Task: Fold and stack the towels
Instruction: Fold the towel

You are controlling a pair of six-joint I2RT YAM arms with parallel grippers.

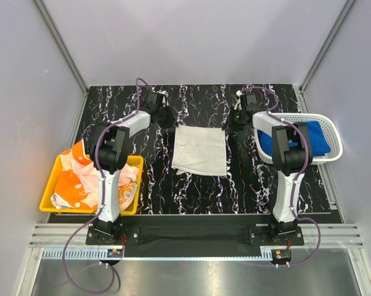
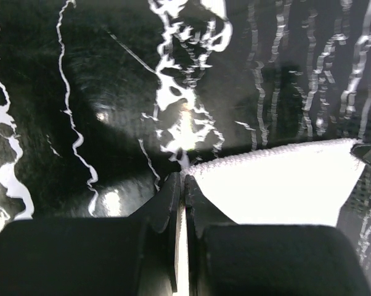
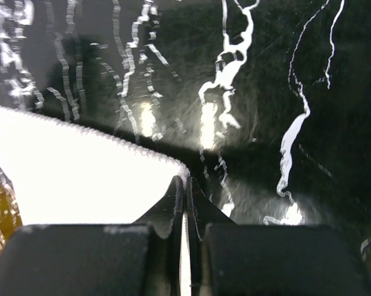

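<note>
- Near edge: arm bases [image 1: 108,233] are seen bolted side by side at the front of the black marbled table [image 1: 161,191].
- L side, near: yellow bin [image 1: 47,197] is packed w/ crumpled cloth. The orange-and-white towel [image 1: 74,185] is heaped in it, w/ paler cloth [image 1: 129,179] bunched at its R end.
- R side, a bit further: white basket [image 1: 334,155] is set at the table's R edge, w/ the blue towel [image 1: 318,140] lying inside.
- Centre: off-white towel [image 1: 199,150] is laid flat on the table betw. the two arms, approx. rectangular, apart from bin & basket.
- Its far L corner: left gripper [image 2: 183,180] is clamped on it. The jaws are pressed together and white fabric is pinched betw. them.
- Its far R corner: right gripper [image 3: 185,182] is likewise closed on the corner tip, w/ the towel's hem running off to the side.
- Both pinched corners are held low, at table level.
</note>
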